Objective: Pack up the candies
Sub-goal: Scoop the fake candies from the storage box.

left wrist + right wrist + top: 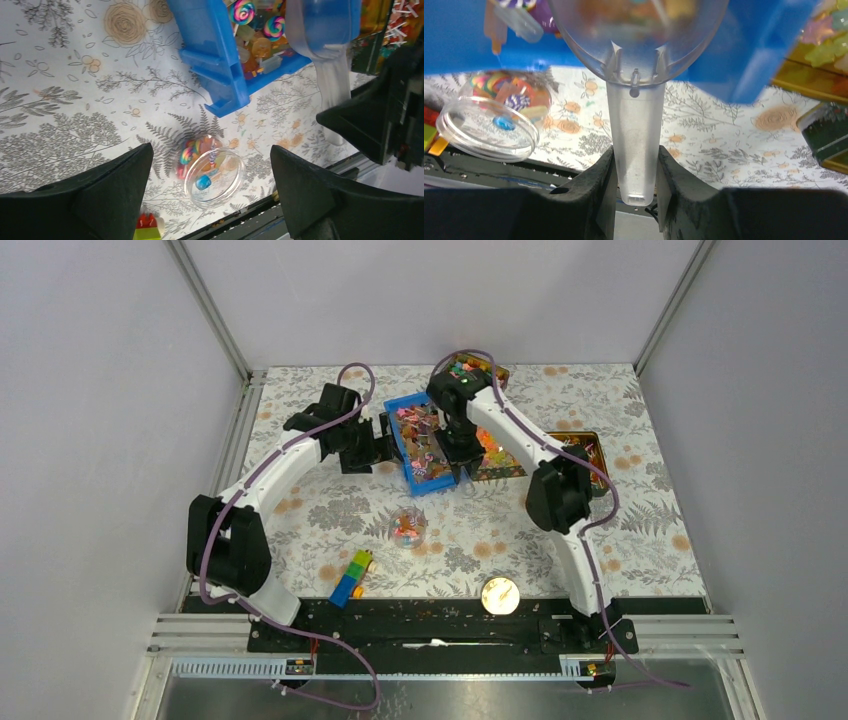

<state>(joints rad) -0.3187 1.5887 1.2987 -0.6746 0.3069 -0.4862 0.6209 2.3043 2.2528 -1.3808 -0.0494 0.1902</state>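
1. Two grippers: right gripper (pixel 634 182) is clamped tight on the scoop (pixel 634 125) handle. Left gripper (pixel 210 150) is wide open and empty, beside the blue bin (pixel 405 455).
2. Most candies (pixel 252 42) lie in the bin, toward the table (pixel 640 540) far edge. A few sit in the round jar (pixel 212 172), closer to the near edge.
3. Judgement: lift the scoop level, since the wrappers look slick. Scoop is smooth clear plastic with a tapered handle.
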